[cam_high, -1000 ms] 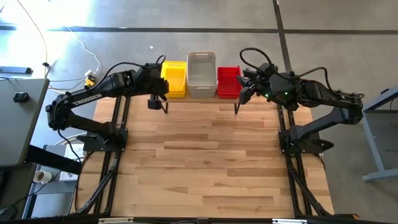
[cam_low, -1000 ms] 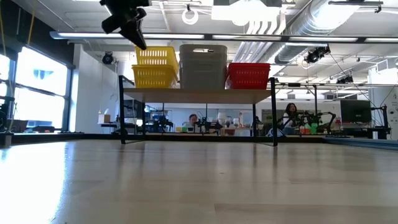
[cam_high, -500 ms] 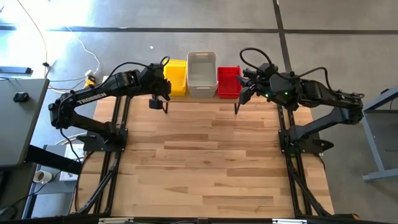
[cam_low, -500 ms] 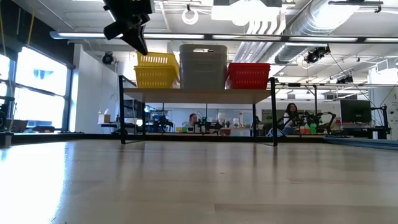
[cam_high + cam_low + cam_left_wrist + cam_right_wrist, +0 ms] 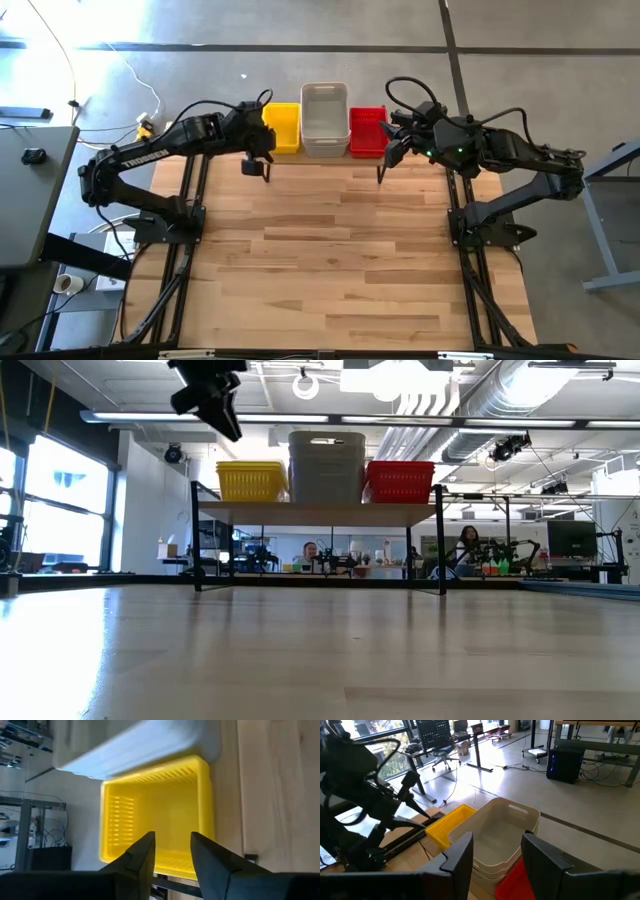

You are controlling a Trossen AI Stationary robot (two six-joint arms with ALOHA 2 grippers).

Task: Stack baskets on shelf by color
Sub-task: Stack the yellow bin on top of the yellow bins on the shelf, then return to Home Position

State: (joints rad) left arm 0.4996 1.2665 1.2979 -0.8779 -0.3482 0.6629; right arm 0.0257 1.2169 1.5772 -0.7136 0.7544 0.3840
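Three stacks of baskets stand side by side on the shelf [image 5: 320,511] at the table's far edge: yellow baskets [image 5: 284,128], grey-white baskets [image 5: 324,118] and red baskets [image 5: 368,131]. My left gripper [image 5: 172,845] is open, just above the near left corner of the yellow stack [image 5: 155,815], touching nothing. In the low view it [image 5: 222,415] hangs up and left of the yellow stack [image 5: 252,480]. My right gripper [image 5: 497,850] waits open and higher, near the red stack's right side [image 5: 392,148].
The shelf's thin black legs [image 5: 438,545] stand on the tabletop's far strip. The wide wooden tabletop [image 5: 340,260] stretches toward the near edge. People sit at desks in the room beyond [image 5: 466,545].
My left gripper has opened and let go of a yellow basket. The basket, held tilted above the yellow stack a second ago, has sunk into that stack and now sits level in it. The gripper itself has stayed where it was.
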